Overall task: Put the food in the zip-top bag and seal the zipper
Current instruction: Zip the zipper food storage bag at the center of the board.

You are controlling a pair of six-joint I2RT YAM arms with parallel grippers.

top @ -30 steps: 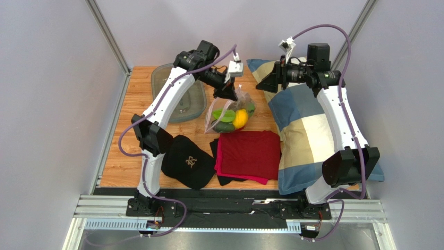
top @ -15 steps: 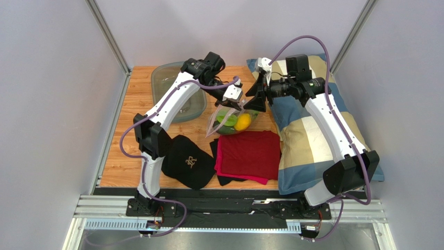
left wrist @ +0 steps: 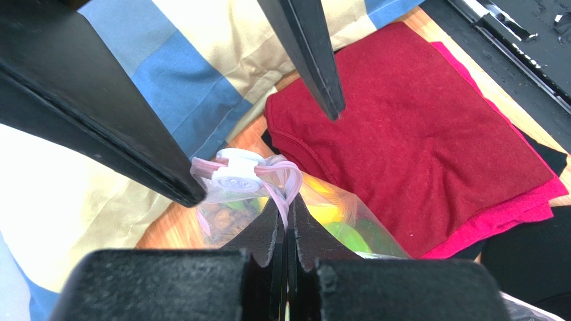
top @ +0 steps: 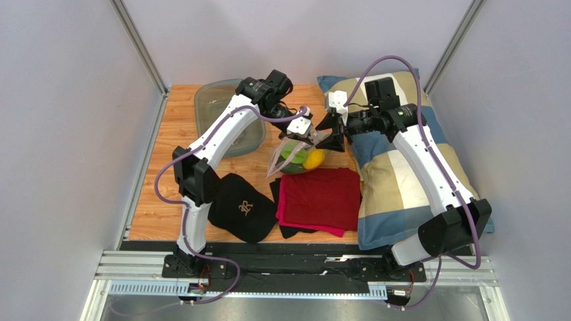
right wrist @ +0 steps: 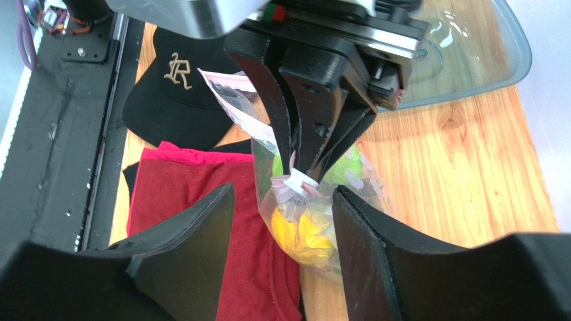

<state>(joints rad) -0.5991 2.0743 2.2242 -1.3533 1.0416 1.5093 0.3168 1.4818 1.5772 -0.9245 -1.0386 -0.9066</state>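
Step as I judge it: sealing, since loading looks done. A dark red folded cloth [top: 322,197] lies near on the wooden tabletop [top: 174,140]. Just past the cloth's far edge hangs the clear crinkly zip-top bag [top: 298,159], lifted by its top. I cannot tell if its bottom touches the cloth. A yellow lemon [top: 313,158] and green pieces [top: 292,154] show inside.

Left gripper [left wrist: 287,208]: fingers together, clamped on the bunched pink-tinted zipper strip [left wrist: 275,195] at the bag's mouth. A small white slider tab [right wrist: 299,180] sits on that strip, just beside the left fingertips.

Right gripper [right wrist: 281,195], also beyond the cloth's far edge: fingers apart, 1 each side of the slider, touching neither it nor the bag.

The next move calls for closing those 2 fingers on the slider or strip and running along the mouth, with the left holding it taut. I cannot tell if any of the strip is sealed yet.
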